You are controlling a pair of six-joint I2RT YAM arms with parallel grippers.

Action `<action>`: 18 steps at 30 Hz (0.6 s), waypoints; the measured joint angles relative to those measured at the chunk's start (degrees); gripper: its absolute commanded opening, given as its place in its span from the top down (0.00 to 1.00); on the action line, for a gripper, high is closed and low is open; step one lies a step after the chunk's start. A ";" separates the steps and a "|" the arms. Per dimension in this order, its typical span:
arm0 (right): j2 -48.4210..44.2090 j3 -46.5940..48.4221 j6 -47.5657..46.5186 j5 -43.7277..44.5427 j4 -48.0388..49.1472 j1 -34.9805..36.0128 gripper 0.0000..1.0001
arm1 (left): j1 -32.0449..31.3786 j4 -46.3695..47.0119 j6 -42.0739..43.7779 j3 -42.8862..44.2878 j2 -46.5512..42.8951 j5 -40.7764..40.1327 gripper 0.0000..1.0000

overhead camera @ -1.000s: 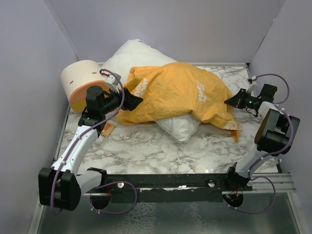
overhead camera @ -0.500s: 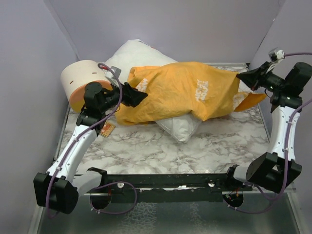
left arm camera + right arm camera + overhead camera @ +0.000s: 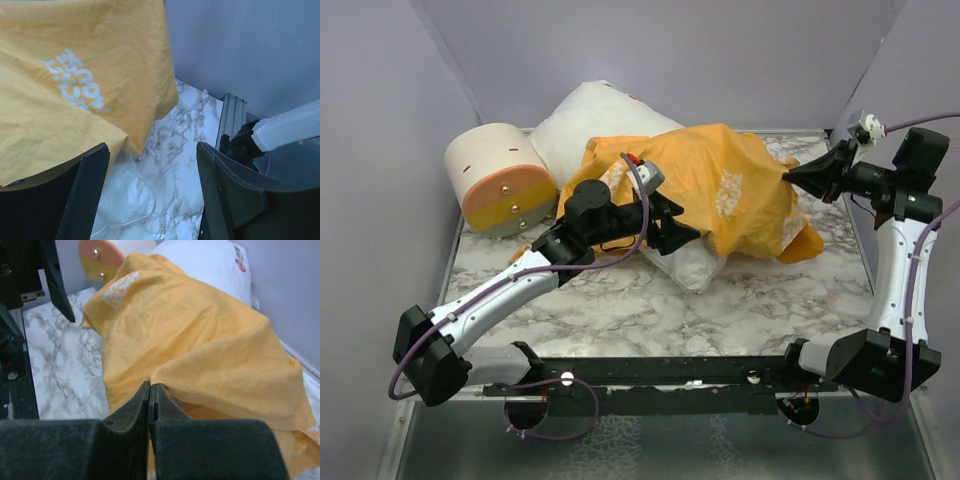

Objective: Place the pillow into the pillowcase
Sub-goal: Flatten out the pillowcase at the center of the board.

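On the marble-patterned tabletop (image 3: pixel 620 300): thin orange-yellow fabric pillowcase (image 3: pixel 720 185) drapes over plump white rectangular pillow (image 3: pixel 595 115) | right gripper (image 3: pixel 790 178) pinched closed on the case's right edge, apparently tensioning it | left gripper (image 3: pixel 682 232) spread wide, empty, over the exposed pillow corner, likely to tuck it.

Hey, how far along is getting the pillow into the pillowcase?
Little done: the pillowcase only lies over the pillow, white corners showing. In hand: right gripper pinches its edge; left gripper open beside it. Left: getting the pillow inside.
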 measured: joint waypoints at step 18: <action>-2.54 -12.70 -39.54 5.27 -31.43 3.19 0.97 | -17.29 24.94 -24.26 -16.92 11.13 -20.09 0.27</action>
